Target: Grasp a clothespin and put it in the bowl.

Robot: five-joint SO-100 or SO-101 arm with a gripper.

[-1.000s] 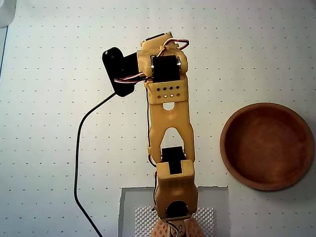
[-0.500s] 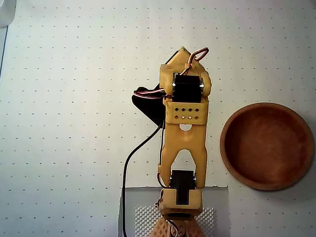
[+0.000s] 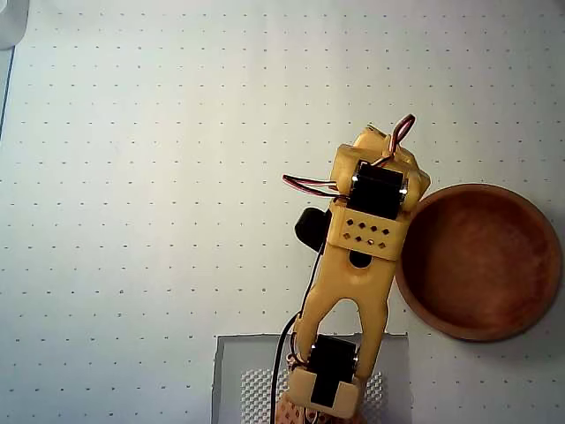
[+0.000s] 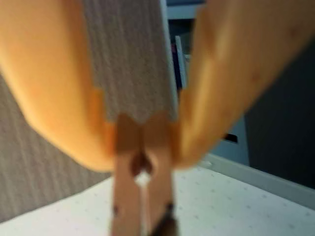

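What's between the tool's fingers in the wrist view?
The clothespin, pinched between the two orange fingers of the tool. The wrist view shows it blurred; the overhead view hides it under the arm.

The light-wood clothespin (image 4: 141,182) hangs blurred, pinched at its top end between two orange fingers. The round reddish-brown bowl (image 3: 494,265) sits empty on the dotted mat.

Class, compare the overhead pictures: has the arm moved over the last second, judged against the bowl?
Yes. The arm has swung to the right in the overhead view, toward the bowl, which has stayed put; the arm's upper end now overlaps the bowl's left rim.
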